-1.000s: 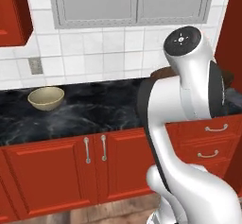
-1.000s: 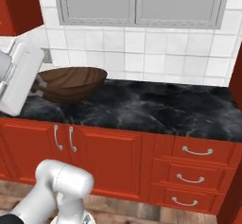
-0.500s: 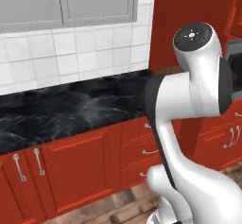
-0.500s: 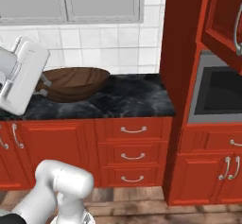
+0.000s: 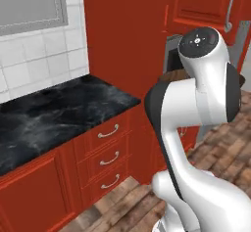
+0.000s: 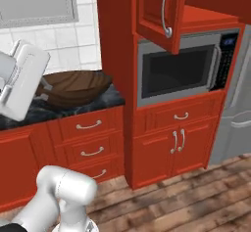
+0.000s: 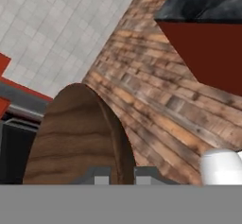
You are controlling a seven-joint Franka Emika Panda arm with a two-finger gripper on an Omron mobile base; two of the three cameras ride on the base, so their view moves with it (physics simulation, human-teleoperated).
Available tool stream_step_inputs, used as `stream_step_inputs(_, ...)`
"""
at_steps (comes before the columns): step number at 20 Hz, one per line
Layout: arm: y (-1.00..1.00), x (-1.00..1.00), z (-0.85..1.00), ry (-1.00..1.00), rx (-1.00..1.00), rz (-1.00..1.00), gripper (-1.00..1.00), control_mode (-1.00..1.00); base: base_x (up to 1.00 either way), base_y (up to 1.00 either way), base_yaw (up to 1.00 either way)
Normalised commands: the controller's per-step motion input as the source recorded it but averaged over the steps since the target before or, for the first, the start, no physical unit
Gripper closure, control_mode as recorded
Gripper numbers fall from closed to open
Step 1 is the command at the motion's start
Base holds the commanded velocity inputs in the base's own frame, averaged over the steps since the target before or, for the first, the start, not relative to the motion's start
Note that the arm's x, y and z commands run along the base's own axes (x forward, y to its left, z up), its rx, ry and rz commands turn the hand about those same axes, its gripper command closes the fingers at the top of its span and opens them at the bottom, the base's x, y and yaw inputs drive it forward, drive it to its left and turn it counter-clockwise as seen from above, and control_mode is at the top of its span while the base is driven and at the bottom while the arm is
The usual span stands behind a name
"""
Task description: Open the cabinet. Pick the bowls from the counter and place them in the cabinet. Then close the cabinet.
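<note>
1. The two-finger gripper (image 7: 118, 175) is clamped on the rim of the dark brown wood-grained bowl (image 7: 75, 138) — in the hand view the thin rim sits between the two small dark fingertips (image 7: 97, 176), which press it from either side.
2. That bowl is carried in the air, off the counter. From the right base view it hangs beside the white arm, in front of the long black marble-look countertop with white veining (image 6: 110, 98), with its hollow facing up (nothing can be seen inside it).
3. In the left base view only a brown edge of the bowl (image 5: 171, 77) peeks out behind the arm's upper link.
4. The red wooden wall cabinet (image 6: 157, 11) stands open — one raised-panel door with a long curved silver handle (image 6: 165, 8) swings out over the steel microwave (image 6: 184, 69), and the red interior behind it shows a bare shelf as far as can be seen.
5. Red drawers with silver pulls (image 5: 108, 130) sit under the counter, whose black top (image 5: 59, 113) lies bare in the left base view.
6. A wooden plank floor (image 7: 156, 95) lies below the bowl in the hand view.
</note>
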Motion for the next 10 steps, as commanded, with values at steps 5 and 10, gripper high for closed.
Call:
stream_step_inputs(5,0.00,0.00,0.00,0.00,0.00,0.00,1.00,1.00,-0.57,-0.03,-0.69)
stream_step_inputs(10,0.00,0.00,0.00,0.00,0.00,0.00,1.00,1.00,-0.61,-0.09,-0.66)
